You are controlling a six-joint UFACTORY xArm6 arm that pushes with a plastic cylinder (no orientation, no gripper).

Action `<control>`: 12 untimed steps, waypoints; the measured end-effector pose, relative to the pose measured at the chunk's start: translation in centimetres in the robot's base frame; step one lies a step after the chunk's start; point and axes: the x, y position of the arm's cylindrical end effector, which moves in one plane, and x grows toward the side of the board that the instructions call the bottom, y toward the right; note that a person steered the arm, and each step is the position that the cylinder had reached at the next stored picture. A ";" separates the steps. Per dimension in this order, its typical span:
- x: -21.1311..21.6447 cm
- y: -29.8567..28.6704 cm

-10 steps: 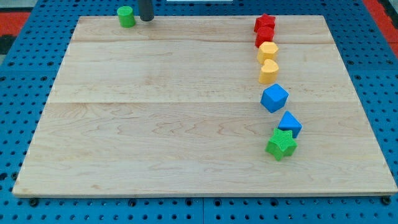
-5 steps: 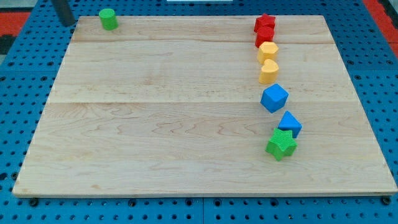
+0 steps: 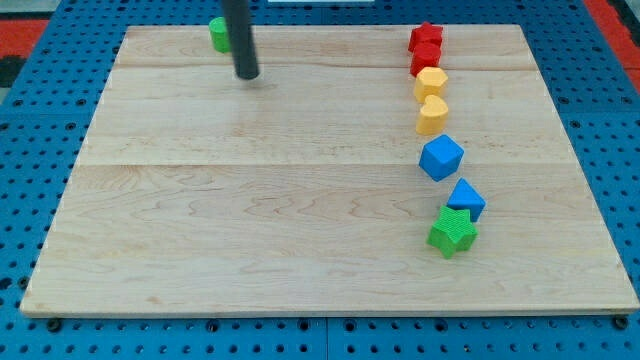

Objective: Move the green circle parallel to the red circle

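My rod covers the right part of the green circle [image 3: 218, 34] near the view's top, the rod's upper length is cut off by the top edge above my tip [image 3: 247, 75], and the red circle [image 3: 424, 60] sits partly behind the yellow block [image 3: 431, 80].

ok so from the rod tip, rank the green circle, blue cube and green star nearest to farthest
From my tip:
1. green circle, just up-left of it, partly behind the rod.
2. blue cube, far to the view's right.
3. green star, lower right, farthest.
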 end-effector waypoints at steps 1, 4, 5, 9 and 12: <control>-6.4 -1.2; 0.3 -6.9; 2.6 -2.1; 2.8 -2.0; 2.6 -2.0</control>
